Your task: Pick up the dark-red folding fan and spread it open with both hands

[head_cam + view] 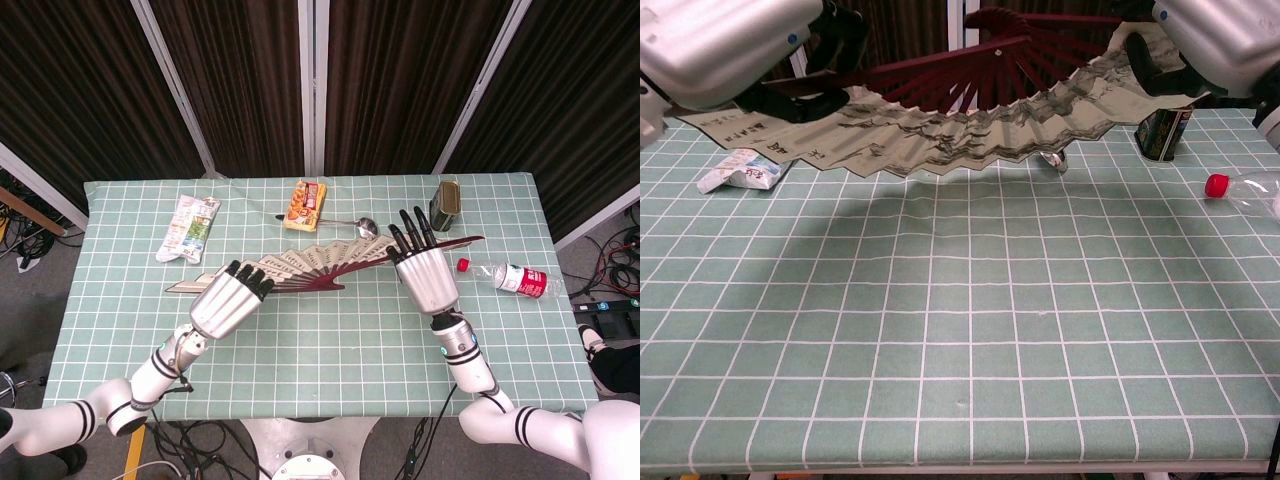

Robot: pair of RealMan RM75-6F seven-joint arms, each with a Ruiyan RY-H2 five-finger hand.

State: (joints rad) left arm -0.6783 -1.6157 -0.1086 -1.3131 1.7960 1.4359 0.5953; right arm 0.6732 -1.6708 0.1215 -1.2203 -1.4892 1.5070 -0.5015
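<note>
The dark-red folding fan (320,265) is spread wide in the air over the table, its ribs dark red and its paper leaf (960,130) painted with an ink landscape and calligraphy. My left hand (228,305) grips the fan's left end, fingers curled over the outer rib. My right hand (425,275) holds the right end, fingers stretched up along it. In the chest view the left hand (730,50) and the right hand (1210,40) show at the top corners, with the fan arching between them. The pivot is in plain view between the hands.
On the green checked tablecloth (330,340) lie a white snack packet (188,227), an orange snack packet (305,205), a metal spoon (350,225), a dark tin can (446,205) and a red-capped bottle (510,278) on its side at the right.
</note>
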